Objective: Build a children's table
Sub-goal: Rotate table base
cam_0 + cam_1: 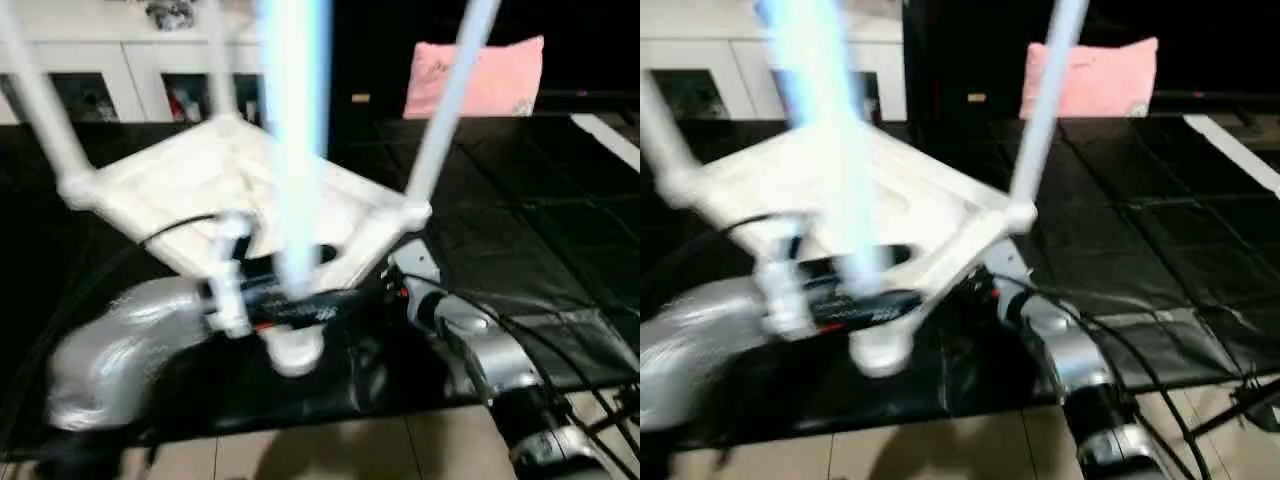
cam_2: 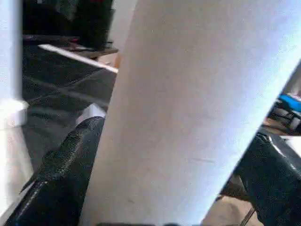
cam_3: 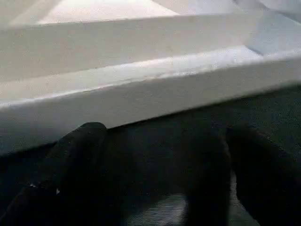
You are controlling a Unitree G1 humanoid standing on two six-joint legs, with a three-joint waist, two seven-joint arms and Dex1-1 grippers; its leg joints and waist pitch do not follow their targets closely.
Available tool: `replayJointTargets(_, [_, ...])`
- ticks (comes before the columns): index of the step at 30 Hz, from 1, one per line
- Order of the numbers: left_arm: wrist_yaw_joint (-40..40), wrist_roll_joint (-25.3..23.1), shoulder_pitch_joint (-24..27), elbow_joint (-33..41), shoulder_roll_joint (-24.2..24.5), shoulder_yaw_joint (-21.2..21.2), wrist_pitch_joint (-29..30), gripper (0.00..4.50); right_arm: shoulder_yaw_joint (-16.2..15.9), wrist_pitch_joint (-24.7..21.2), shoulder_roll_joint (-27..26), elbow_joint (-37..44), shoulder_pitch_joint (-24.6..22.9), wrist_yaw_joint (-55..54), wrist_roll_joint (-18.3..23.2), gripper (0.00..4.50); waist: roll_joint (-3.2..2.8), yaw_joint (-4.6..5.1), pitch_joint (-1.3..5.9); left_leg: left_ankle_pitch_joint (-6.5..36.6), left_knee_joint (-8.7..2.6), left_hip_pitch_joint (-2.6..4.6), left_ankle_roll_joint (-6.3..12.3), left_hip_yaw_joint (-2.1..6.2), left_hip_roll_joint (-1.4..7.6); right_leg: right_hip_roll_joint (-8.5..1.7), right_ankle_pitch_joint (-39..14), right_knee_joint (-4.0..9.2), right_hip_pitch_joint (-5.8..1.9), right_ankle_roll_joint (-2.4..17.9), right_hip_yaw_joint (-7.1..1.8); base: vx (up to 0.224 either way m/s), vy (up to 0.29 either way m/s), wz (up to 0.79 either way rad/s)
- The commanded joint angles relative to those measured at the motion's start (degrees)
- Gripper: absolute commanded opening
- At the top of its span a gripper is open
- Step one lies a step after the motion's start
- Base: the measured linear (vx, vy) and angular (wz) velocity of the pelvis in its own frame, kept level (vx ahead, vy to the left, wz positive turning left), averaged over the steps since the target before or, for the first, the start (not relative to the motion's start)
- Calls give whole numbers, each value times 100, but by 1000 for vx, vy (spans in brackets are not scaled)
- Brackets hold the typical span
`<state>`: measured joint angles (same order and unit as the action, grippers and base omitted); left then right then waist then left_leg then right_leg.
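The leg (image 2: 188, 117) looks like smooth, matt white plastic, as does the ribbed table (image 1: 240, 190). The left claw (image 2: 155, 188) has black, grainy, slightly glossy fingers (image 2: 61, 174). The forearms (image 1: 110, 350) are brushed silver metal. The pink cushion (image 1: 480, 78) is soft cloth.

No legible text anywhere. The pink cushion (image 1: 476, 77) at the back carries faint dark markings, too blurred to read. The black band on the left forearm (image 1: 290, 310) shows pale specks that could be lettering; they cannot be made out.
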<state>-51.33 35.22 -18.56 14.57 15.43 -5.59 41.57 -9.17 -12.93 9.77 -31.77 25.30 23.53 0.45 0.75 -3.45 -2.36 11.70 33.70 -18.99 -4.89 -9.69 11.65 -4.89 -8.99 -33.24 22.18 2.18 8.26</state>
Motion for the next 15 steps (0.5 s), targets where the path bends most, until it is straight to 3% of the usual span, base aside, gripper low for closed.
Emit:
replayJointTargets(1, [44, -81, -234, -96, -231, -426, -177, 446, -129, 239, -246, 21, 211, 57, 77, 450, -79, -22, 324, 1116, -404, -77, -63, 53, 135, -369, -1801, 386, -335, 553, -392, 0, 0, 0])
replayJointTargets(3, [126, -169, -415, -296, -449, -530, -294, 446, -102, 296, -279, -118, 273, 29, 71, 450, -78, 9, 343, 975, -388, -88, -18, 53, 138, -369, -1558, 359, -342, 626, -391, 0, 0, 0])
replayJointTargets(4, [198, -289, -526, -447, -574, -605, -420, 446, -85, 306, -299, -197, 310, -6, 69, 450, -71, 35, 351, 868, -382, -125, 20, 57, 136, -367, -1383, 333, -366, 703, -389, 0, 0, 0])
replayJointTargets(8, [261, -407, -608, -591, -654, -648, -527, 446, -52, 358, -328, -296, 355, -18, 69, 450, -75, 68, 349, 847, -365, -115, 112, 36, 145, -363, -1293, 332, -355, 827, -387, 0, 0, 0])
replayJointTargets(9, [386, -596, -725, -825, -728, -643, -710, 446, 51, 325, -370, -381, 405, -64, 144, 450, -97, 72, 341, 878, -369, -113, 113, 41, 151, -361, -1359, 341, -351, 829, -383, 0, 0, 0])
replayJointTargets(15, [611, -887, -982, -1319, -904, -549, -1150, 446, 269, 322, -439, -519, 431, 33, 278, 450, -80, 74, 319, 1179, -373, -77, 104, 40, 144, -357, -1985, 440, -317, 593, -361, 0, 0, 0])
